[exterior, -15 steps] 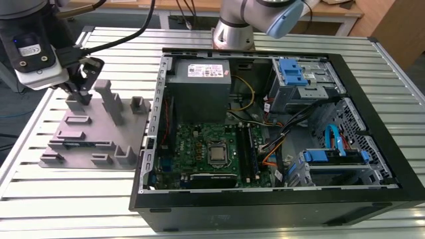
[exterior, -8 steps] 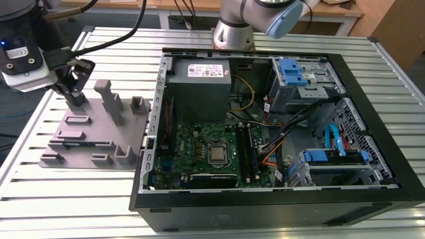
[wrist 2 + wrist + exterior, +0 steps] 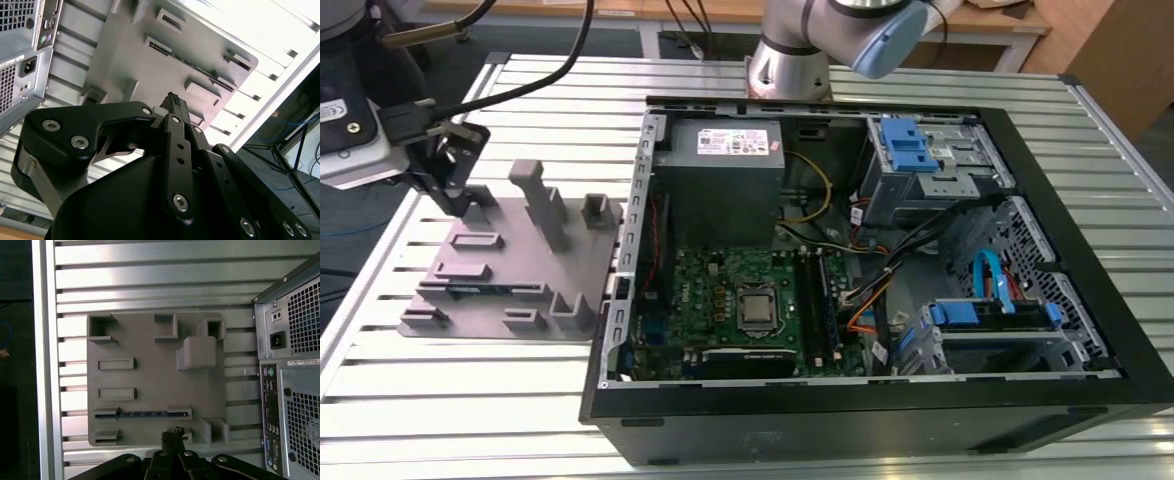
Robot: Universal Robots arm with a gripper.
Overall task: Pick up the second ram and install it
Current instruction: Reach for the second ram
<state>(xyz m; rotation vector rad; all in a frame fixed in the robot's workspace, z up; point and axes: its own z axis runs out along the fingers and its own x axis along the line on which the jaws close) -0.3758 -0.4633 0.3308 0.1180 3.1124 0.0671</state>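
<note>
The second ram [image 3: 142,414] is a thin blue-green stick standing on edge in a slot of the grey fixture plate [image 3: 150,375]. In the exterior view it shows as a bluish line [image 3: 491,290] near the plate's [image 3: 520,255] front. My gripper [image 3: 450,195] hangs above the plate's far left part, well clear of the computer case [image 3: 854,250]. In the first wrist view the gripper [image 3: 172,433] sits just beside the ram's slot, not touching it. Its fingers look shut with nothing between them. The second wrist view shows the gripper [image 3: 173,102] over the plate [image 3: 130,60].
The open computer case lies on the slatted metal table [image 3: 480,400] at the exterior view's right, with the green motherboard [image 3: 734,295], grey power supply [image 3: 720,170] and blue drive brackets [image 3: 907,145] inside. Upright grey posts [image 3: 540,200] rise from the fixture plate near the gripper.
</note>
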